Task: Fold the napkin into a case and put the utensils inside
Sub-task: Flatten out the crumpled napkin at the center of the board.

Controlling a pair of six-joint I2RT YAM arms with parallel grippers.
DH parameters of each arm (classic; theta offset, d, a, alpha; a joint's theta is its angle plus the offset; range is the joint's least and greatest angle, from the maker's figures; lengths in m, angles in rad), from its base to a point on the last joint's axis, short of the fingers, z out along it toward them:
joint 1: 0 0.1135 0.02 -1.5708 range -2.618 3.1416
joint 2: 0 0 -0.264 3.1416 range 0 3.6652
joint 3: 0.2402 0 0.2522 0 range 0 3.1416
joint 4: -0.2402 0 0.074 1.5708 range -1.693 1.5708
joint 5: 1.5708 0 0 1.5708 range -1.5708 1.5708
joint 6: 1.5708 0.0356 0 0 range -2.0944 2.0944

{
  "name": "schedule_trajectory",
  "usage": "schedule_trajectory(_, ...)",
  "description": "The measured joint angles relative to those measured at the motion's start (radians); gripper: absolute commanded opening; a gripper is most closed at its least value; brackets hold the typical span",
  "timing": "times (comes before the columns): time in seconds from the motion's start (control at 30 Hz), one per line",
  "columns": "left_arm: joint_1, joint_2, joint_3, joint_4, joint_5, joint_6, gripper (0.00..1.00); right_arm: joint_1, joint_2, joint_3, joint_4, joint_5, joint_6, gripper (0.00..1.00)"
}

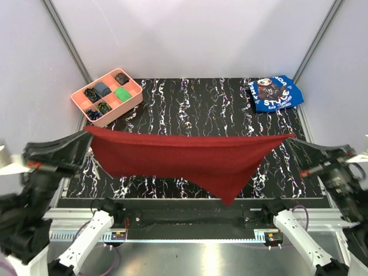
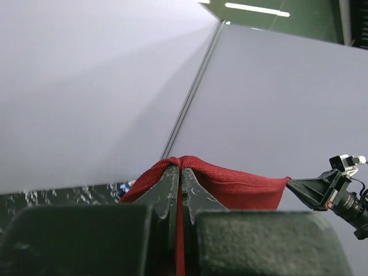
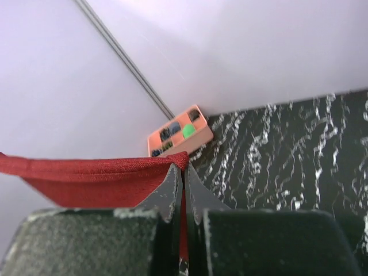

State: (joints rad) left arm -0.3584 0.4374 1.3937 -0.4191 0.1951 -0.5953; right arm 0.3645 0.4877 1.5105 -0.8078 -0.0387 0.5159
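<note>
The dark red napkin [image 1: 190, 161] hangs stretched in the air between my two arms, above the near half of the table, its lower edge sagging to a point at the front right. My left gripper [image 1: 87, 133] is shut on the napkin's left corner [image 2: 190, 167]; the cloth runs down between its fingers [image 2: 167, 190]. My right gripper [image 1: 290, 138] is shut on the right corner [image 3: 179, 161], with cloth pinched between its fingers [image 3: 198, 192]. In the left wrist view the right gripper [image 2: 293, 185] shows at the far end of the taut top edge. Silver utensils are partly in view beside the napkin's left edge.
A pink compartment tray [image 1: 133, 101] with small dark items and a green one stands at the table's far left; it also shows in the right wrist view as the tray [image 3: 198, 135]. A blue printed bag [image 1: 275, 93] lies at the far right. White walls enclose the black marbled table [image 1: 195, 103].
</note>
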Motion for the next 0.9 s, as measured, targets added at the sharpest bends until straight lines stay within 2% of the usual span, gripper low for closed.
schedule_trajectory(0.2,0.000,0.085,-0.142,-0.030,-0.090,-0.055,0.00,0.000,0.094,-0.094,-0.006,0.084,0.013,0.00)
schedule_trajectory(0.33,0.000,0.302,-0.193,-0.047,-0.211,-0.083,0.00,0.000,0.289,-0.138,0.064,0.179,-0.036,0.00)
schedule_trajectory(0.47,0.007,0.587,-0.224,0.013,-0.305,-0.087,0.00,-0.016,0.599,-0.158,0.214,0.237,-0.130,0.00)
schedule_trajectory(0.6,0.041,0.891,-0.214,0.071,-0.340,-0.087,0.00,-0.113,0.884,-0.164,0.348,0.195,-0.182,0.00)
schedule_trajectory(0.7,0.080,1.114,-0.147,0.088,-0.334,-0.087,0.00,-0.204,1.092,-0.146,0.412,0.127,-0.198,0.00)
schedule_trajectory(0.83,0.144,1.348,-0.025,0.132,-0.285,-0.082,0.00,-0.283,1.316,-0.059,0.453,0.006,-0.204,0.00)
schedule_trajectory(0.9,0.169,1.413,0.019,0.152,-0.247,-0.079,0.00,-0.298,1.392,-0.002,0.464,-0.041,-0.206,0.00)
